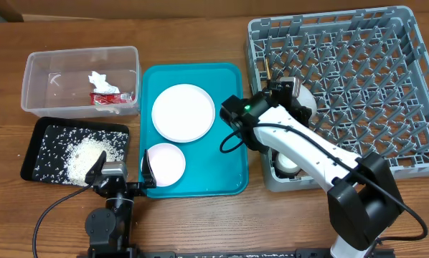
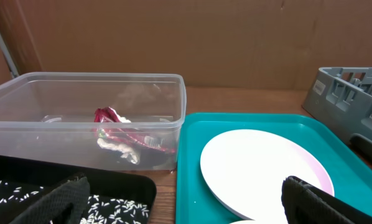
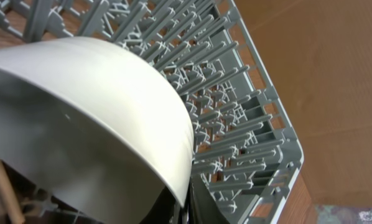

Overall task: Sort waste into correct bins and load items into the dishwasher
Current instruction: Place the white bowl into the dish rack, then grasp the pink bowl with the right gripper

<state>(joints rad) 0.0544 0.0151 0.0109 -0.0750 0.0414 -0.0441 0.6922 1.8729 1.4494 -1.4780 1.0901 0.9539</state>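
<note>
My right gripper (image 1: 292, 92) reaches into the left part of the grey dish rack (image 1: 358, 86) and is shut on the rim of a pale grey bowl (image 1: 305, 99). In the right wrist view the bowl (image 3: 93, 118) fills the left side, tilted, with the jaws (image 3: 186, 210) on its lower edge. A wooden chopstick (image 1: 270, 70) stands in the rack. My left gripper (image 1: 121, 172) is open and empty, raised between the black tray (image 1: 39, 136) of rice (image 1: 85, 158) and the teal tray. The clear tub (image 1: 35, 64) holds the red wrapper (image 1: 112, 97) and white tissue (image 1: 100, 80).
The teal tray (image 1: 232, 129) holds the white plate (image 1: 184, 112) and a small white bowl (image 1: 164, 163). Another white dish (image 1: 286, 163) sits in the rack's front left corner, partly under my right arm. A brown wall stands behind the table.
</note>
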